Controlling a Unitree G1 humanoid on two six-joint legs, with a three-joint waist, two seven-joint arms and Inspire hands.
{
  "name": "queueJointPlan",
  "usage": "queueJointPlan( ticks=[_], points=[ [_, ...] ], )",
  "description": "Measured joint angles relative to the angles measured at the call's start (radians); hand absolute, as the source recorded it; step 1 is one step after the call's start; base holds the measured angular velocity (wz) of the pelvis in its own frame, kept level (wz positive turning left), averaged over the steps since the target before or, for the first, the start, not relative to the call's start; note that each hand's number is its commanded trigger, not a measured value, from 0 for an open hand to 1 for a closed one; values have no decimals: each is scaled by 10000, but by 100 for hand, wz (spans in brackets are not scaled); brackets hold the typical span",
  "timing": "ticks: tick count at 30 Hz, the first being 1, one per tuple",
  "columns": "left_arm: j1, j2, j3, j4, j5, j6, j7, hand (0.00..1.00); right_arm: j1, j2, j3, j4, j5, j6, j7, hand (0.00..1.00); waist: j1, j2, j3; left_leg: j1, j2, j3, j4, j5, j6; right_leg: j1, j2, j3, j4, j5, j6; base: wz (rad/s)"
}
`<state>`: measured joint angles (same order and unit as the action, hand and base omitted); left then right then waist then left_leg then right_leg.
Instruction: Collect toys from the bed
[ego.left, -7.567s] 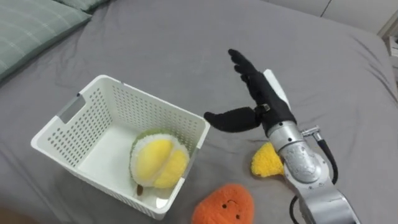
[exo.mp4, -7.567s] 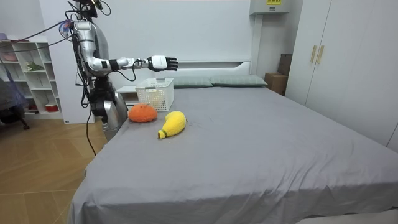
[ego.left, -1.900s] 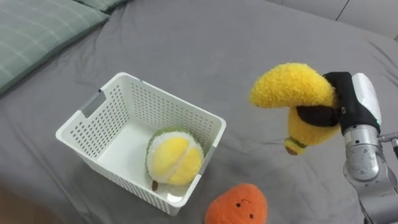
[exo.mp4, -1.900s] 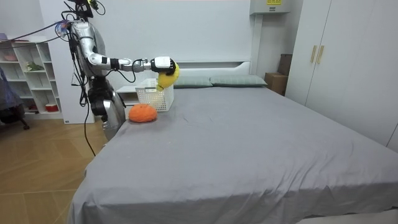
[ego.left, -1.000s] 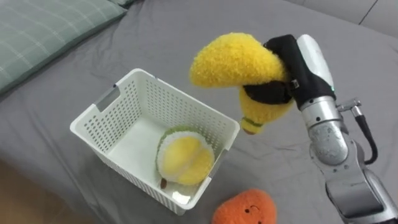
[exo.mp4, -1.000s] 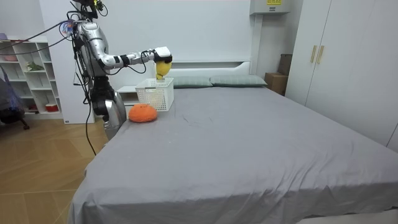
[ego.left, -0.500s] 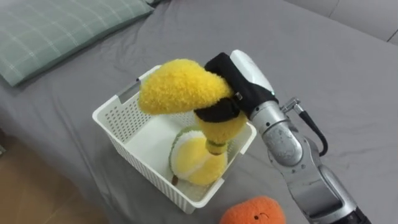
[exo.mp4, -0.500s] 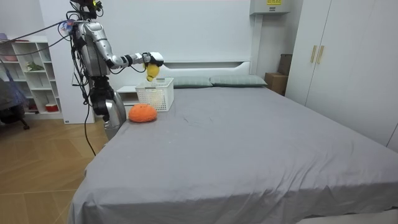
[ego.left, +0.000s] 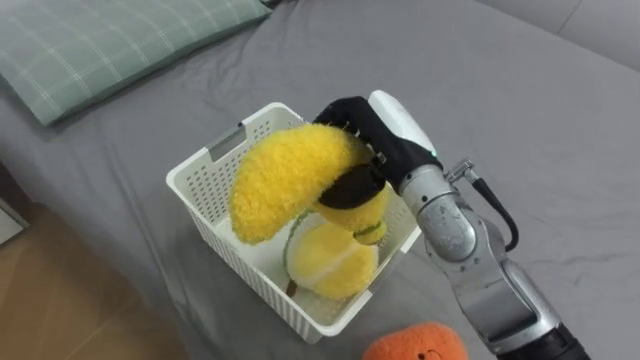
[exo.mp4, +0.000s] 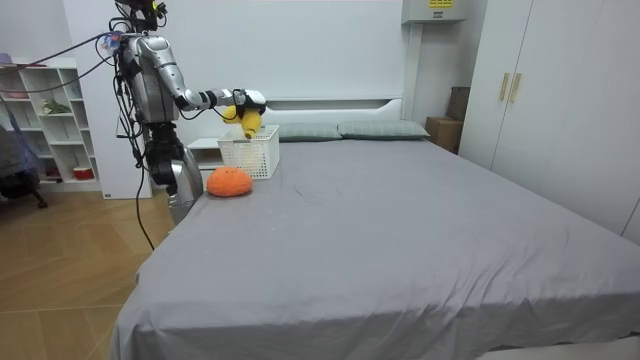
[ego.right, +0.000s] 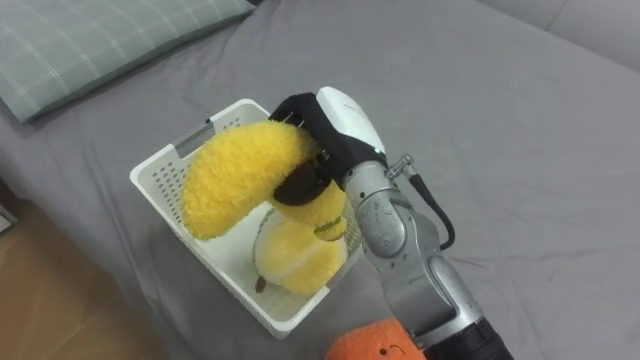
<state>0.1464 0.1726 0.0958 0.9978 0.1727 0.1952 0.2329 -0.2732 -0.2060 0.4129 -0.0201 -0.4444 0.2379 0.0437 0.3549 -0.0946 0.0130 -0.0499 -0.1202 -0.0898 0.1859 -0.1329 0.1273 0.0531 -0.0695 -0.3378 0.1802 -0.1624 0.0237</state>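
Observation:
My right hand (ego.left: 378, 138) holds a yellow banana plush (ego.left: 285, 180) right over the white perforated basket (ego.left: 215, 176). Its fingers lie over the top of the toy and its thumb curls round the stem part. The banana's fat end tips down toward the basket's left side. A round yellow-and-green durian plush (ego.left: 335, 262) lies inside the basket, partly hidden by the banana. An orange plush (ego.left: 415, 344) lies on the grey bed just in front of the basket. In the room view I stand at the bed's corner, right arm stretched over the basket (exo.mp4: 250, 158).
A green checked pillow (ego.left: 100, 45) lies behind the basket to the left. The bed's edge and wooden floor (ego.left: 60, 300) are close on the basket's left. Open grey bedspread (ego.left: 540, 110) stretches to the right. A shelf unit (exo.mp4: 45, 120) stands behind me.
My right hand has carried the banana plush leftward from beside the basket up to above it, the fat end tipping down. The eye view has shifted with my turn.

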Motion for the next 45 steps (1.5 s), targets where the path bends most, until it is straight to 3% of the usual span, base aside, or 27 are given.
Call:
queueJointPlan(
  ticks=[12, 20, 27, 33, 36, 40, 41, 45],
  points=[
    [18, -10, 0, -49, 193, 93, 0, 0, -1, 63, -5, 55, 11, 41, -24, 0, 18, 7, 4, -56, -5, -18, 19, -1, 0, -16, -4, 3, 0, 0, 1, 0],
    [40, -86, -20, -412, 395, 174, 32, 0, -1, 58, -64, 55, 53, 36, -122, 0, -100, 108, 63, -75, -9, -8, 35, 0, -1, -21, -6, 38, -101, 14, 21, 0],
    [139, -236, 14, -368, 372, -20, 572, 0, 1, -11, -701, 64, 1500, -65, -1071, 0, -302, 186, 44, 66, 11, 126, -42, 9, 2, 0, 6, 215, -135, 15, 23, -6],
    [282, -282, 249, -96, 369, -254, 679, 0, 131, -69, -1235, -31, 2518, -652, -1636, 0, -799, 168, 12, 116, 41, 284, -53, 0, 8, 31, 13, 369, -197, 25, 39, -7],
    [531, -294, 293, -35, 358, -324, 676, 0, 851, -148, -1675, -543, 2502, -801, -1738, 0, -1113, 195, -18, 232, 40, 307, -48, -18, 29, 178, -6, 365, -243, 39, 60, 0],
    [824, -385, 690, -7, 354, -387, 676, 0, 1685, -259, -2212, -672, 2422, -961, -1743, 0, -1579, 242, -169, 315, 41, 366, -58, -28, 41, 237, -4, 475, -252, 48, 75, -6],
    [925, -425, 844, 62, 336, -433, 677, 0, 1969, -263, -2437, -693, 2412, -979, -1767, 0, -1599, 318, -126, 455, 64, 481, -110, -31, 45, 314, 12, 636, -259, 49, 76, -29],
    [1239, -388, 1182, 83, 93, -515, 690, 0, 2733, -325, -3024, -688, 2520, -1061, -2054, 0, -2031, 343, -144, 634, 93, 658, -208, -42, 43, 387, 34, 886, -247, 53, 70, -18]
  ],
)
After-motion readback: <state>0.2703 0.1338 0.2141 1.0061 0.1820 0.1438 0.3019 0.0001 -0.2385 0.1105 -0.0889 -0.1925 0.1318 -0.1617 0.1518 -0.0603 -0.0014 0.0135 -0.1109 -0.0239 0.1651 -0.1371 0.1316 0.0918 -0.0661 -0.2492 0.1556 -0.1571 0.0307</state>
